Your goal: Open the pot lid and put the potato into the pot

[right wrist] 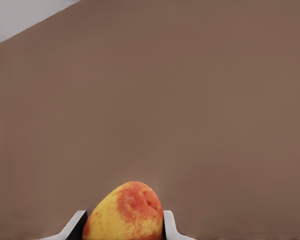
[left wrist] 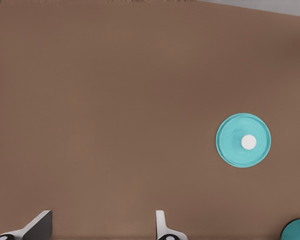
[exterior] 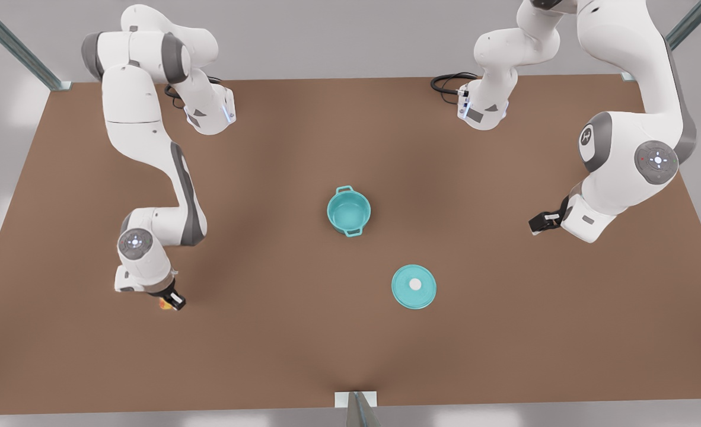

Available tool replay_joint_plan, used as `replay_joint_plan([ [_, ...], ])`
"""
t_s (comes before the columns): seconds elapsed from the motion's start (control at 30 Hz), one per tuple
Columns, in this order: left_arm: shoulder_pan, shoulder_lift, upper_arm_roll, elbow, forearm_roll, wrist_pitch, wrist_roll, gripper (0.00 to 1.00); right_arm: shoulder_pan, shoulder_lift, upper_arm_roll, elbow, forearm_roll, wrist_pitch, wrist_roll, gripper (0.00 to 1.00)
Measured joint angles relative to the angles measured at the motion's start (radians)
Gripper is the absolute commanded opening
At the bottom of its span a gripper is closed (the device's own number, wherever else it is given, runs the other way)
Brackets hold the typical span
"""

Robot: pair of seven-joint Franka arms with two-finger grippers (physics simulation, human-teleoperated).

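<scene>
Here, my right gripper [exterior: 169, 301] is closest to the camera, low at the front view's left. Its two fingers [right wrist: 75, 223] are pinching the potato [right wrist: 125, 212], one on each side. In my right wrist view the potato is yellow with red patches and sits right between my fingers, with the brown table [exterior: 279, 332] beyond it. In the front view I can see just a small bit of the potato [exterior: 163, 304] peeking out by my fingers.

A little farther in, toward the front view's right, the lid [exterior: 414, 286] lies flat on the table. Its white knob points up. Nothing is touching it. My left wrist view also sees the lid [left wrist: 243, 140], well apart from my fingers.

Farther back, near the middle of the table, stands the pot [exterior: 349, 211]. It is open, and I can see its teal inside. It has two small handles, one on the far side and one on the near side. The lid and the pot are apart.

My left gripper [exterior: 541, 222] waits at the front view's right, well away from the pot and the lid. Its fingers [left wrist: 37, 226] are spread apart and hold nothing.
</scene>
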State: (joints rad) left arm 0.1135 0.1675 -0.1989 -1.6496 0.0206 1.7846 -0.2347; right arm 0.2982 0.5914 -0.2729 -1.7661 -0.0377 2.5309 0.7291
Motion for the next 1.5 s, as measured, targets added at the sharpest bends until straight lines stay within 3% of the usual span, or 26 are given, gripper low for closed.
replay_joint_plan([
  [0.33, 0.000, 0.002, 0.000, 0.000, -0.001, 0.000, 0.010, 1.00, 0.153, -0.073, 0.026, 0.000, 0.007, -0.191, 0.102, 0.59],
  [0.73, 0.000, 0.002, 0.000, 0.000, -0.002, 0.000, 0.016, 1.00, 0.187, -0.115, 0.242, 0.002, 0.007, -0.381, 0.225, 0.59],
  [1.27, 0.002, 0.002, 0.000, 0.001, -0.003, 0.000, 0.020, 1.00, 0.244, -0.144, 0.522, 0.013, -0.001, -0.427, 0.446, 0.59],
  [1.5, 0.000, 0.004, 0.000, 0.000, -0.003, 0.001, 0.021, 1.00, 0.272, -0.067, 0.545, 0.082, -0.010, -0.413, 0.542, 0.59],
])
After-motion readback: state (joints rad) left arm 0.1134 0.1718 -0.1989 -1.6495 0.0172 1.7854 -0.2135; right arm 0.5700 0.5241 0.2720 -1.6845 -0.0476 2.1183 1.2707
